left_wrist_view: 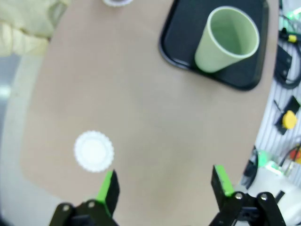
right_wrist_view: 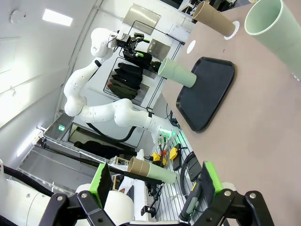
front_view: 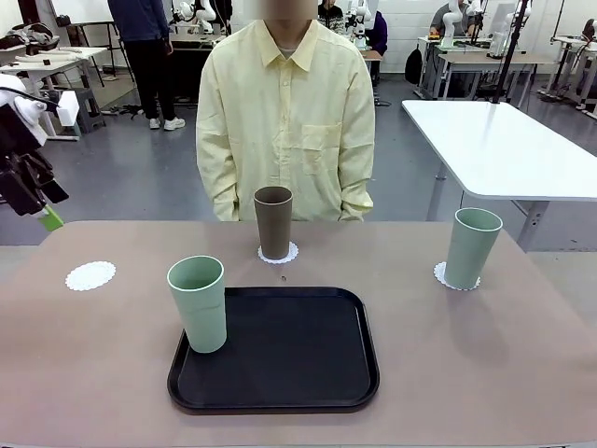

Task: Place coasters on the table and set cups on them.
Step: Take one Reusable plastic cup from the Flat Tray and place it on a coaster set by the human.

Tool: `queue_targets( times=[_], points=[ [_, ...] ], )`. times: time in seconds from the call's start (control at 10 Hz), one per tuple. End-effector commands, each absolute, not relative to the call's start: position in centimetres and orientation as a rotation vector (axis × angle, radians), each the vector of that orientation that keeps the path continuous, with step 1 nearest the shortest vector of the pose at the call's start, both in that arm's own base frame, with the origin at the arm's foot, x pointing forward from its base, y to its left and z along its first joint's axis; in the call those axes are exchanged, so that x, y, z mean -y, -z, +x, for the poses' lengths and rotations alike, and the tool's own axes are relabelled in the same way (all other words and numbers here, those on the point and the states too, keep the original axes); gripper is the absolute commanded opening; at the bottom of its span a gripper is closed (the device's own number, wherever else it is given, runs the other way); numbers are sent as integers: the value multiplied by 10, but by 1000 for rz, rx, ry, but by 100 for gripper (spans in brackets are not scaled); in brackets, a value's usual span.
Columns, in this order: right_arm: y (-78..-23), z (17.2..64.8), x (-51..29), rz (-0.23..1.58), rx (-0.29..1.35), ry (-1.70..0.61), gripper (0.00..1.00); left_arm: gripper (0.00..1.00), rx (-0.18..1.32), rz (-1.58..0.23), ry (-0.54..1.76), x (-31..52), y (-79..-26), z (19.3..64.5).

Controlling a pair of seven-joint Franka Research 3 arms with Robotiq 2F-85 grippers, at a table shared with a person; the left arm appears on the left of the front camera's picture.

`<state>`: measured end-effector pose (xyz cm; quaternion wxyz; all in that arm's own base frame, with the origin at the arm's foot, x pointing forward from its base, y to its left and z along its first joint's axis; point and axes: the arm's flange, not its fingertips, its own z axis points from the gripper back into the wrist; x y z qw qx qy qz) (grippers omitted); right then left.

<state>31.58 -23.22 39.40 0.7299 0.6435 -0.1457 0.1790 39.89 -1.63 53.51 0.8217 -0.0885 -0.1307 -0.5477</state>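
Two cups sit on coasters — last mint cup (front_view: 198,303) waits on the tray (front_view: 298,350), so the wide-open left gripper (left_wrist_view: 162,186), above the bare coaster (front_view: 90,275), should grasp it — right gripper (right_wrist_view: 155,183) open, empty.

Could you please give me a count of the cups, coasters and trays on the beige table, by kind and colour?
Mint green cups: 2
Brown cup: 1
White lacy coasters: 3
Black tray: 1
Total: 7
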Motion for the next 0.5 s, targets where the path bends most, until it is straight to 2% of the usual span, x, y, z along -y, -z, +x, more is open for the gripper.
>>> queue_targets(
  times=[0.0, 0.2, 0.3, 0.4],
  points=[
    [-392, 312, 228, 1408, 344, -406, 100, 100, 269, -198, 1164, 15, -540, 398],
    [-392, 312, 228, 1408, 344, -406, 100, 100, 280, -191, 1160, 14, -536, 399],
    [-392, 312, 228, 1408, 344, -406, 100, 100, 313, -216, 1305, 9, -528, 406],
    [-392, 312, 228, 1408, 344, -406, 100, 100, 455, -282, 1525, 13, -508, 408]
  ],
)
